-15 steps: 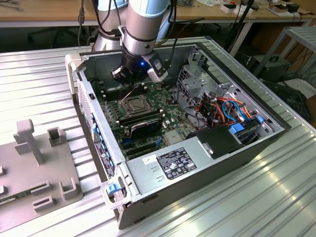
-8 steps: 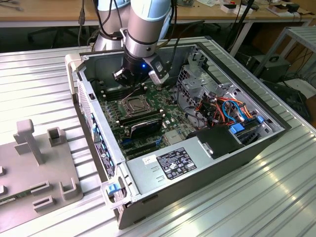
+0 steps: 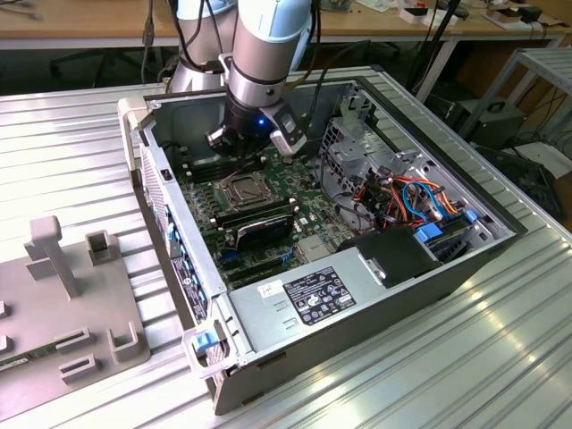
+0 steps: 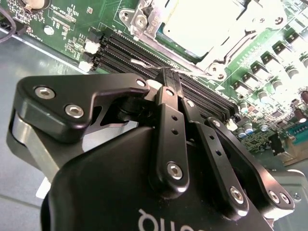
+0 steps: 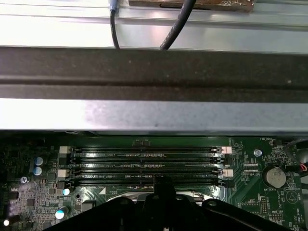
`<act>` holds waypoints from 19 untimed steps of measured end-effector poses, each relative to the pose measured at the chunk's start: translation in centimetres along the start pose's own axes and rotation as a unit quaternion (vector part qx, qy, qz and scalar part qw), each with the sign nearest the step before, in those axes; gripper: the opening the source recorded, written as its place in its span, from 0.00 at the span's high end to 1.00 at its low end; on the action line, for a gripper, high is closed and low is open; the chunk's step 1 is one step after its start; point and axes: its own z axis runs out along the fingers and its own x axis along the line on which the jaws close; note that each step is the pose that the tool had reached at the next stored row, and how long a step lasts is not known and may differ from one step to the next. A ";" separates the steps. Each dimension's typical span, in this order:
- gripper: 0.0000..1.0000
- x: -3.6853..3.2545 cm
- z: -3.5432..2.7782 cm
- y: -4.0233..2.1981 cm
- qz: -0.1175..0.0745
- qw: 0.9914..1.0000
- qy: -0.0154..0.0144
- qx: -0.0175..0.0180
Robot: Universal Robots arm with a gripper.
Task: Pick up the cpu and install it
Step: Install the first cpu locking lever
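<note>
Second wrist view: gripper (image 4: pixel 169 77) is clenched with nothing between its fingertips, hovering over the RAM slots (image 4: pixel 144 53); cpu (image 4: pixel 202 21) sits in the socket just beyond.

Legible txt: BATTERY1 on the board; PSU label (image 3: pixel 315 294) print too small.

- We see the arm (image 3: pixel 268 45): pale blue-grey round shells w/ a silver ring, black wrist part w/ small blue light.
- The gripper (image 4: pixel 168 79) is matte black: flat linkage bars, silver hex screws, white lettering on the body.
- Black cables run along the arm.
</note>
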 end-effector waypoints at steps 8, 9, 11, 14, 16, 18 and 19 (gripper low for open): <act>0.89 -0.51 0.50 -0.27 0.000 1.000 0.000 0.000; 0.89 -0.56 0.53 -0.28 0.000 1.000 0.000 0.000; 0.89 -0.56 0.54 -0.28 0.000 1.000 0.000 0.000; 0.89 -0.57 0.57 -0.28 0.000 1.000 0.000 0.000; 0.89 -0.57 0.67 -0.30 0.000 1.000 0.000 0.001; 0.89 -0.57 0.81 -0.33 0.000 1.000 0.000 0.001; 0.89 -0.56 0.89 -0.35 0.000 1.000 0.000 0.002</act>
